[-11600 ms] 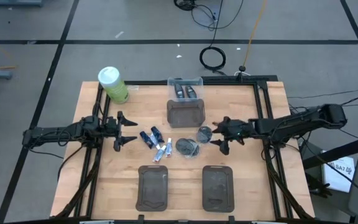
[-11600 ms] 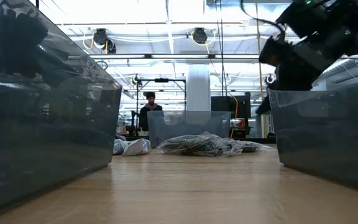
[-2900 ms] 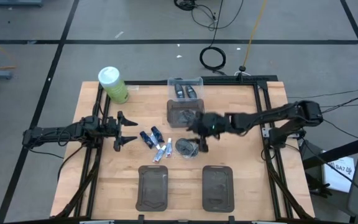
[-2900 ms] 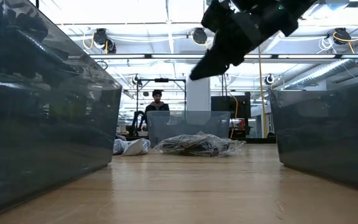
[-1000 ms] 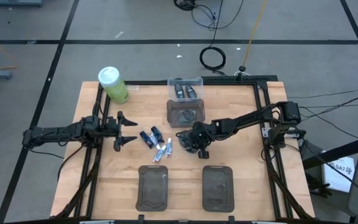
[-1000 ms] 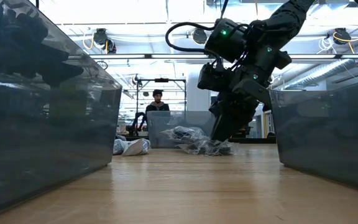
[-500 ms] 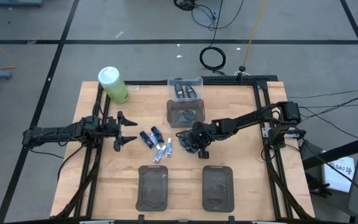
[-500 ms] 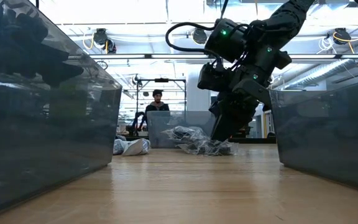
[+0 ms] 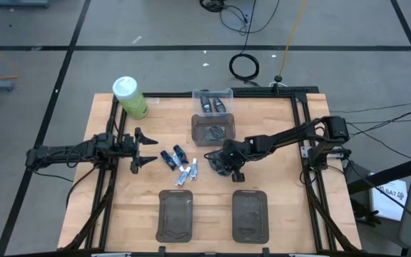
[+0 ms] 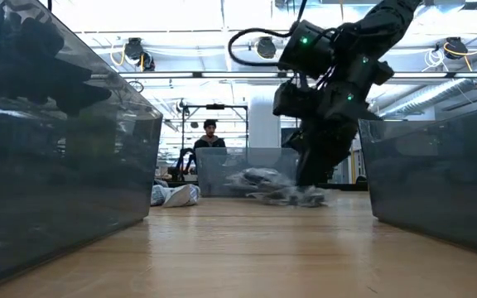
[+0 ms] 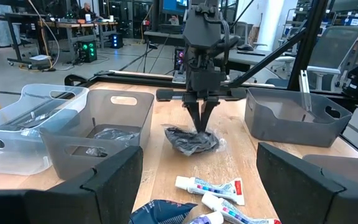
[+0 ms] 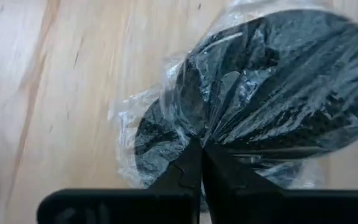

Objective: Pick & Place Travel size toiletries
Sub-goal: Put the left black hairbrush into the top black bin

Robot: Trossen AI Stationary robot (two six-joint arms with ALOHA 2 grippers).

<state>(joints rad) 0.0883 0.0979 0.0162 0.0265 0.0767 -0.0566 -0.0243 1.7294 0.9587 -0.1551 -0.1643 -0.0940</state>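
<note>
A dark item in crinkled clear wrap (image 11: 191,140) lies at the table's middle. My right gripper (image 9: 222,163) stands over it, shut on the wrap. To its left lie two dark blue mini tubes (image 9: 173,155) and three white-and-pale-blue mini tubes (image 9: 188,173), flat on the wood. Another wrapped item (image 11: 104,134) lies inside the far dark grey tray (image 9: 212,130). My left gripper (image 9: 147,148) hovers open at the table's left, short of the tubes. My right gripper pinches the clear wrap at the item's top (image 12: 199,138) between its two shut fingers (image 11: 199,119), which come from above and point down. The wrap gathers into folds at the fingertips. The item's underside (image 10: 276,199) looks level with the table; whether it is lifted I cannot tell.
Two dark grey trays (image 9: 175,214) (image 9: 250,214) stand near the front edge. A clear bin (image 9: 212,100) with small dark bottles stands at the far edge, a big green bottle (image 9: 130,97) at the far left. A person shows in the room behind.
My right gripper has shifted a little toward the table's right edge, its fingers staying shut, and the wrapped item has gone along with it.
</note>
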